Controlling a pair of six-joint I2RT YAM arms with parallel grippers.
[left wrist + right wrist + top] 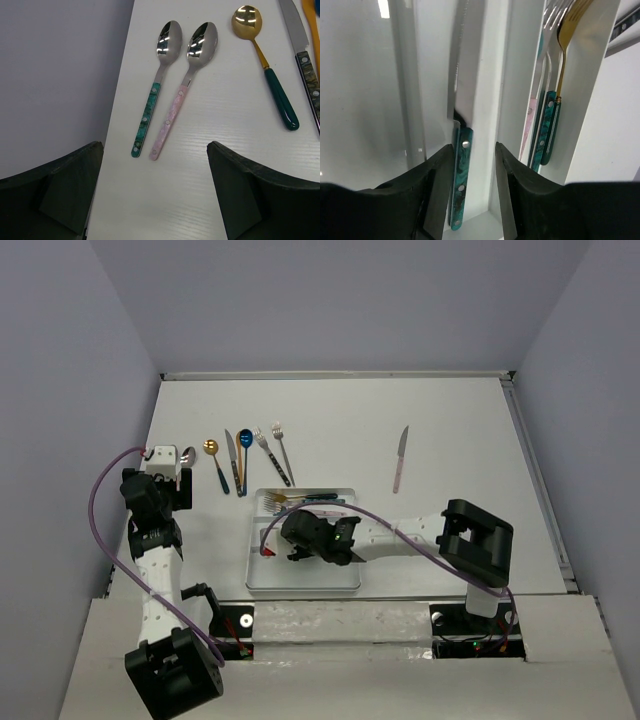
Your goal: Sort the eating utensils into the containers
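The white tray lies at the near middle. My right gripper hovers low over it, open. In the right wrist view its fingers straddle the teal handle of a knife, which lies in a compartment beside a ridge. A gold fork and a silver fork lie in the neighbouring compartment. My left gripper is open and empty, just short of the handles of a teal-handled spoon and a pink-handled spoon.
A gold spoon, a knife, a blue spoon and two forks lie in a row behind the tray. A pink-handled knife lies alone at the right. The table's left edge runs beside the spoons.
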